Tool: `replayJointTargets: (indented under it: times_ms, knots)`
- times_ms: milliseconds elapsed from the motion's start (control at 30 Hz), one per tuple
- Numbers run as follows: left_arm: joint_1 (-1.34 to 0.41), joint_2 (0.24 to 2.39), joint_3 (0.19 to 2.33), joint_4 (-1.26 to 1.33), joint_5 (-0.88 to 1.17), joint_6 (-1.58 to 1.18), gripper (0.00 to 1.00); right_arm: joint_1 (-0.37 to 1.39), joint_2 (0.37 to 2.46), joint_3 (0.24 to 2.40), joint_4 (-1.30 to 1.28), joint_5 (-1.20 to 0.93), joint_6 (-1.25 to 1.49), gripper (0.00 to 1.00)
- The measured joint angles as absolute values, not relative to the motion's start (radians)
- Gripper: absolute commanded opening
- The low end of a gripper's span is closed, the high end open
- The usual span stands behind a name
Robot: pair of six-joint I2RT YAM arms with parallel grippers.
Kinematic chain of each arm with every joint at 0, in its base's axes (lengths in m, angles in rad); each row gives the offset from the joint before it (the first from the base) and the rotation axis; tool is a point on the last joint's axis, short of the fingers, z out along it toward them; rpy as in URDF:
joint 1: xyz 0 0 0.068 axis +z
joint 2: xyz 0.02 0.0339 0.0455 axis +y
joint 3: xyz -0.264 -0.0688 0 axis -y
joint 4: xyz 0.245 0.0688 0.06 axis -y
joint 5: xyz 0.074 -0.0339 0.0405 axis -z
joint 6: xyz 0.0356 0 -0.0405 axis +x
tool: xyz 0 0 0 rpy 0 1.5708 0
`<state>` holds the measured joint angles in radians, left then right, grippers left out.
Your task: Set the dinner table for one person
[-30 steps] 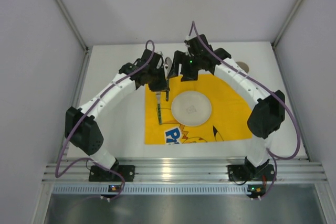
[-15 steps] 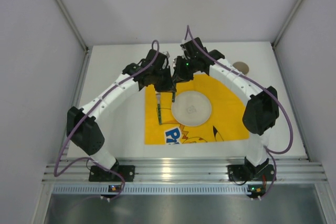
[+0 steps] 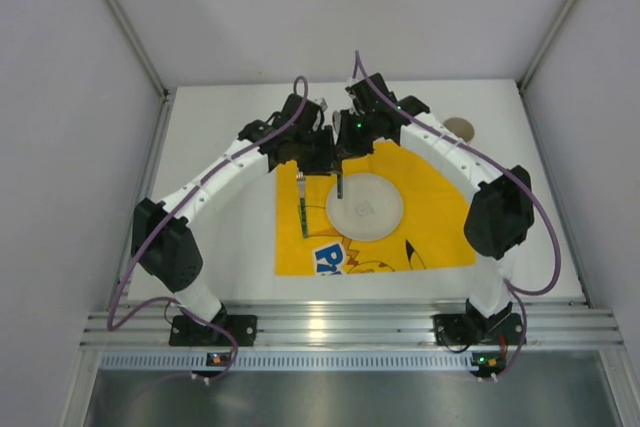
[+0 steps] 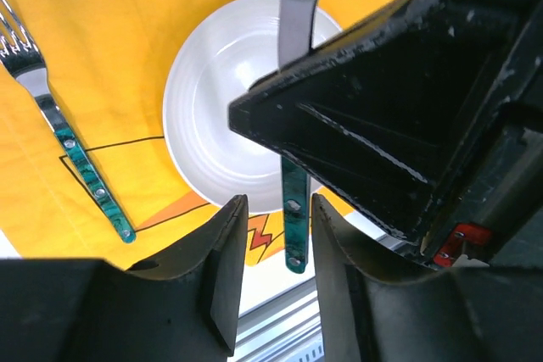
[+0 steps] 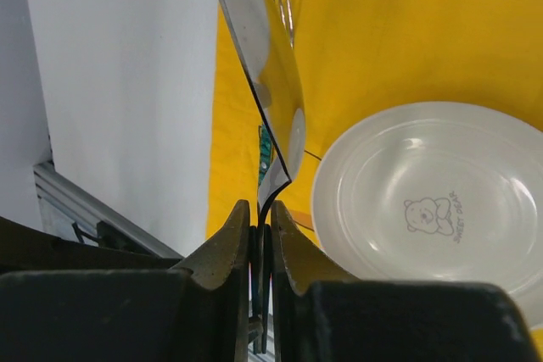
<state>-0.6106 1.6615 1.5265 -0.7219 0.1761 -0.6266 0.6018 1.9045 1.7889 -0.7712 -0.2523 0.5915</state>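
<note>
A large white desk point(image 3: 220, 197) is seen from above, with a ribbed aluminium rail point(image 3: 340, 327) along its near edge and a yellow cartoon-printed mat point(image 3: 440, 207) laid on its middle. A white plate point(image 3: 365, 207) is set on the mat, and a green-handled fork point(image 3: 303, 209) is laid just left of it. The right pincer point(image 5: 260, 209) is clamped on a green-handled spoon point(image 5: 267, 48), which is held above the plate's left rim. The left pincer point(image 4: 277, 203) is held close beside it, fingers apart, with nothing gripped.
</note>
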Motion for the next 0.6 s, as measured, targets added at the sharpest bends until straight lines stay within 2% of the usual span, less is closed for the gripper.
replayJointTargets:
  times_ms: [67,267,300,333,600]
  knots:
    - [-0.61,1.662,1.526,-0.715,0.177,-0.621,0.5,0.602,1.892,1.775,-0.778,-0.237,0.575,0.0]
    - [-0.611,1.662,1.526,-0.708,0.184,-0.595,0.61,0.601,1.803,1.674,-0.785,-0.181,0.526,0.0]
    - [-0.611,1.662,1.526,-0.708,0.183,-0.589,0.77,0.598,1.775,1.637,-0.785,-0.173,0.519,0.0]
    - [-0.611,1.662,1.526,-0.708,0.183,-0.579,0.98,0.595,1.746,1.6,-0.788,-0.166,0.514,0.0]
    - [-0.592,1.658,1.504,-0.704,0.142,-0.532,0.98,0.476,1.469,1.214,-0.776,-0.148,0.454,0.0]
